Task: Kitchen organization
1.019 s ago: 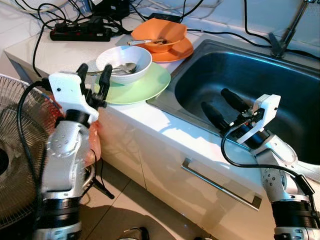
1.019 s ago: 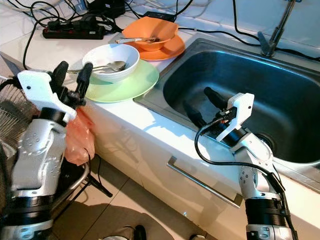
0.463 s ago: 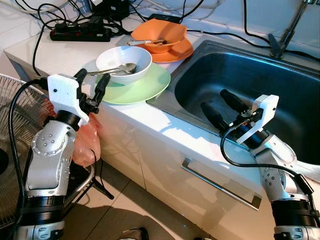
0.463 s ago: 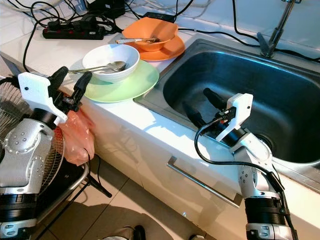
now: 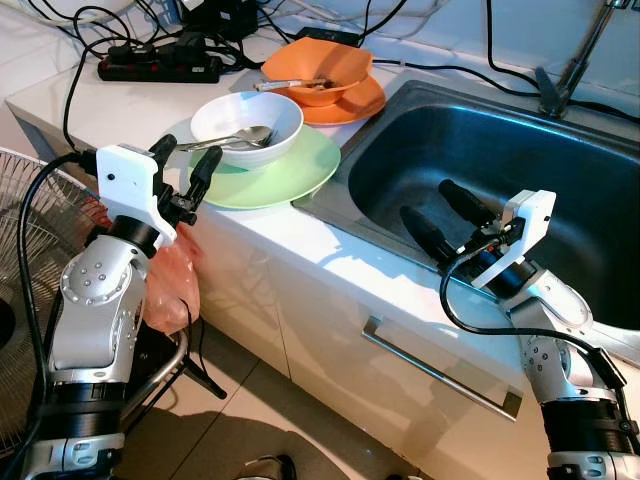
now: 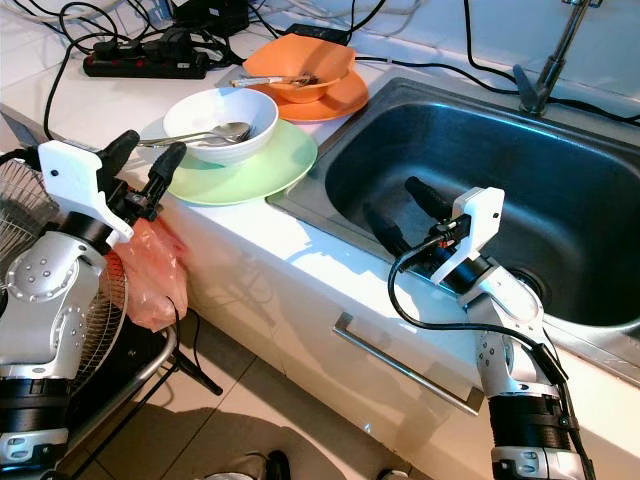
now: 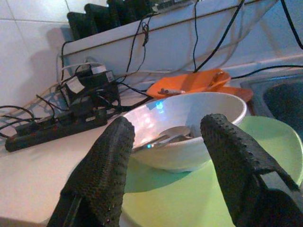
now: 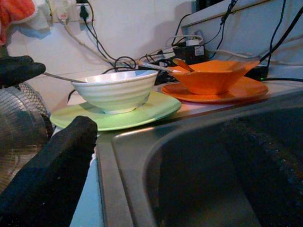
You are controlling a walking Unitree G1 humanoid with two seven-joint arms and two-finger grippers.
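A white bowl [image 5: 255, 120] with a metal spoon [image 5: 235, 138] in it sits on a green plate [image 5: 290, 170] near the counter's front edge. Behind it an orange bowl [image 5: 320, 65] holding a utensil rests on an orange plate [image 5: 355, 105]. My left gripper [image 5: 188, 158] is open at the green plate's near left edge, its fingers [image 7: 102, 175] pointing at the white bowl [image 7: 189, 127] with nothing between them. My right gripper [image 5: 428, 200] is open and holds nothing; it hovers above the steel sink [image 5: 520, 150] near its front left corner.
A black power strip [image 5: 160, 68] and tangled cables lie at the back of the counter. A faucet [image 5: 570, 70] stands behind the sink. A floor fan [image 5: 20, 300] and a pink bag [image 5: 170, 290] stand left of the cabinet, below my left arm. A drawer handle [image 5: 440, 370] runs under the sink.
My left arm has swung its elbow outward and down, and the gripper dipped slightly, staying open at the green plate's edge. The right arm has not moved.
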